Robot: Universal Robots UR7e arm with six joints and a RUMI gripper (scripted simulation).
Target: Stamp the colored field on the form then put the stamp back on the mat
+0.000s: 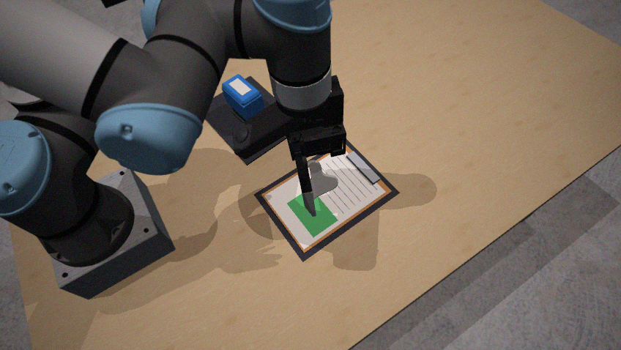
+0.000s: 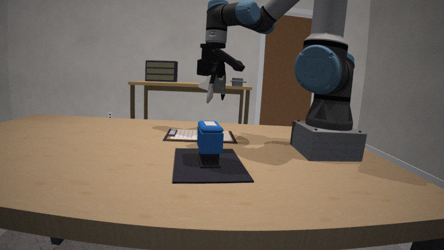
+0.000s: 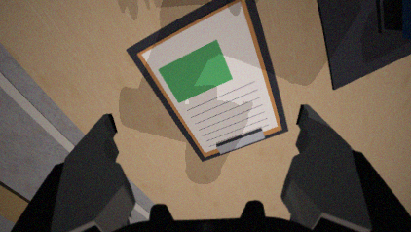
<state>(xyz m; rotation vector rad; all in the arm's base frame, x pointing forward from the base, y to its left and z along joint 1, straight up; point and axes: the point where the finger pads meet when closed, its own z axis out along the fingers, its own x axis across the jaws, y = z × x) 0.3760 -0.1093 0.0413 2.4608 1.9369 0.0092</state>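
Note:
The blue stamp (image 1: 242,96) (image 2: 210,141) stands upright on the dark mat (image 1: 221,119) (image 2: 192,173) (image 3: 351,54). Beyond the mat lies the form (image 1: 348,178) (image 2: 183,134) (image 3: 243,58) on a clipboard, with its green field (image 1: 324,220) (image 3: 185,78) bare. In the exterior view the stamp hides the field. My gripper (image 1: 310,209) (image 2: 215,98) (image 3: 205,110) is open and empty. It hangs high above the form, fingers pointing down, well apart from the stamp.
The arm's grey base block (image 1: 108,243) (image 2: 326,143) stands on the wooden table beside the form. A metal clip (image 1: 362,167) (image 3: 241,141) holds the form's end. A side table (image 2: 186,85) with a drawer box (image 2: 161,70) stands at the back wall.

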